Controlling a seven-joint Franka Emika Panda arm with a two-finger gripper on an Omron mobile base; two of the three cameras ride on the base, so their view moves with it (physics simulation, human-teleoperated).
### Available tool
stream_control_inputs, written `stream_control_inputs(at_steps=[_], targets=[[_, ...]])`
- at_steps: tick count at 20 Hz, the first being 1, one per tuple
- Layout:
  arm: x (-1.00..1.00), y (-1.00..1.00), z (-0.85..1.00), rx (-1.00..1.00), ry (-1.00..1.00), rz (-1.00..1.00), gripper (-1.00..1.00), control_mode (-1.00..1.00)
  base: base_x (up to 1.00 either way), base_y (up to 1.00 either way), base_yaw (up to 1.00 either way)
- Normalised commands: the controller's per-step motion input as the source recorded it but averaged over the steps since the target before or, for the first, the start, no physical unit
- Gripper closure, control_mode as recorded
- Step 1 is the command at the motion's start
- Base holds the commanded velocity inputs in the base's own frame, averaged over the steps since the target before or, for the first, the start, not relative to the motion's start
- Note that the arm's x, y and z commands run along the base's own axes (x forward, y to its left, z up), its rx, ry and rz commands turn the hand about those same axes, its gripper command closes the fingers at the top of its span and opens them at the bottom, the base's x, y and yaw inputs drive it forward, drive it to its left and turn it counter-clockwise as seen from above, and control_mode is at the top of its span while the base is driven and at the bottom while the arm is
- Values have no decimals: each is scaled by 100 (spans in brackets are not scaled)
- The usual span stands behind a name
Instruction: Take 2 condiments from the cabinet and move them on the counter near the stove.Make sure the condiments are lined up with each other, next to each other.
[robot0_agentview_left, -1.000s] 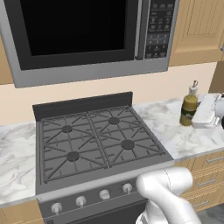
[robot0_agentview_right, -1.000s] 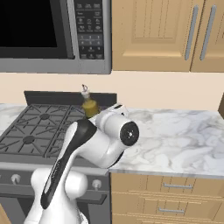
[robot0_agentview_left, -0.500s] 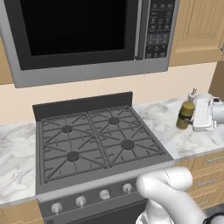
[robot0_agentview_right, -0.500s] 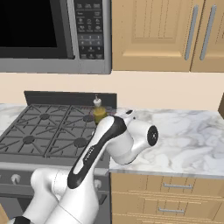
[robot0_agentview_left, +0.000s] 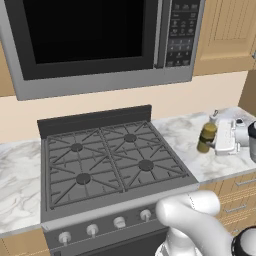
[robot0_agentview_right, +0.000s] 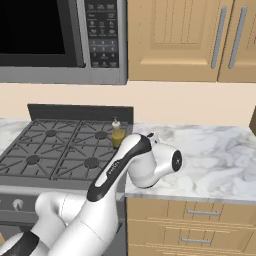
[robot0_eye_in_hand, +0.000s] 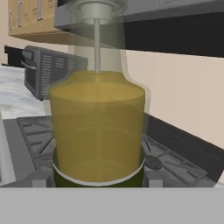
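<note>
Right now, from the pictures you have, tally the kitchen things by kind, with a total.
Condiment bottle: 1
Stove: 1
Stove burners: 4
Microwave: 1
Toaster: 1
Counter: 1
Total: 9

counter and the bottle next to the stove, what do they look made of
Counter: probably polished marble, white with grey veins. Bottle: seemingly clear glass or plastic, since the yellow-olive liquid and the pourer's tube show through it. Stove: dark grey metal, matte.
</note>
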Motion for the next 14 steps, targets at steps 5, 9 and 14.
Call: stream_control_inputs(at_steps=[5,9,14], targets=[[17,0,-26,0,2,0,100,-100,0,0,0],[4,-2,-19,0,5,0,100,-100,0,0,0],[5,-4,-19,0,6,0,100,-100,0,0,0]])
